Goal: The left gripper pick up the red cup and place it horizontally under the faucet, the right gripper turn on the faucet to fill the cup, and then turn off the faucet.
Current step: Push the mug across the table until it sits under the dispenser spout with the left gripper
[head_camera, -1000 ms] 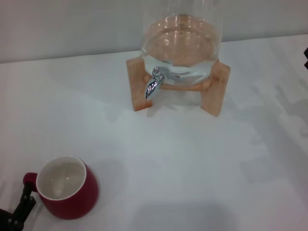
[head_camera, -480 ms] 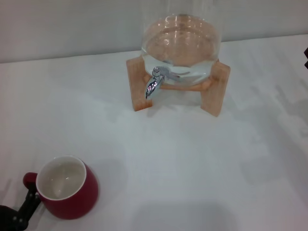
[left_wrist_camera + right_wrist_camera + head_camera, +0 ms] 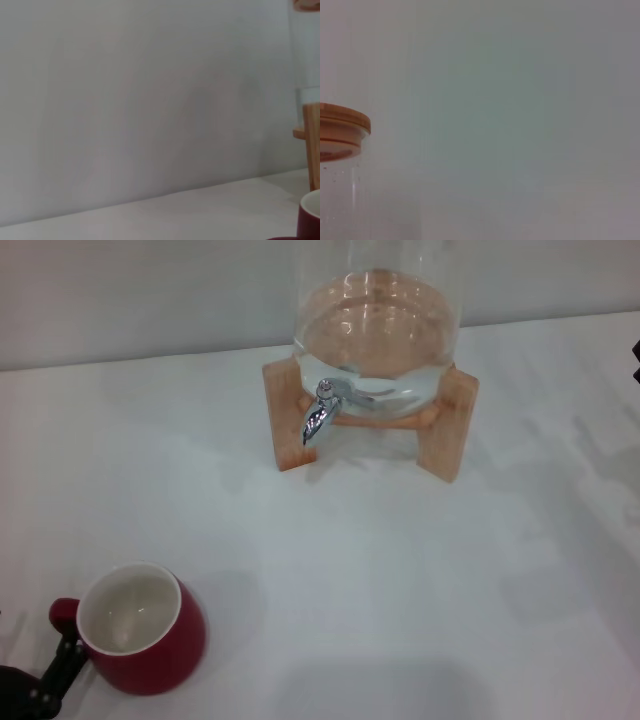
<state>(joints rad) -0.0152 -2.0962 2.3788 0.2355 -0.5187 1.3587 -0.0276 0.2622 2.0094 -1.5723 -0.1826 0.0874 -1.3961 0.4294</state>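
Observation:
The red cup [image 3: 140, 632] stands upright on the white table at the front left, white inside, its loop handle [image 3: 63, 613] pointing left. A black part of my left gripper [image 3: 52, 678] reaches up from the bottom-left corner and ends just below the handle; I cannot see whether it touches. The cup's edge [image 3: 311, 216] also shows in the left wrist view. The chrome faucet [image 3: 319, 417] hangs from the glass dispenser [image 3: 377, 325] on its wooden stand [image 3: 285, 420] at the back centre, nothing under its spout. A black sliver of my right gripper [image 3: 636, 358] shows at the right edge.
White table [image 3: 400, 570] runs between the cup and the stand. A plain wall rises behind the table. The dispenser's wooden lid [image 3: 342, 129] appears in the right wrist view, and a stand leg [image 3: 312, 150] in the left wrist view.
My left gripper has crept slightly right, closer under the cup's handle. The cup, the faucet and the right arm have not visibly moved.

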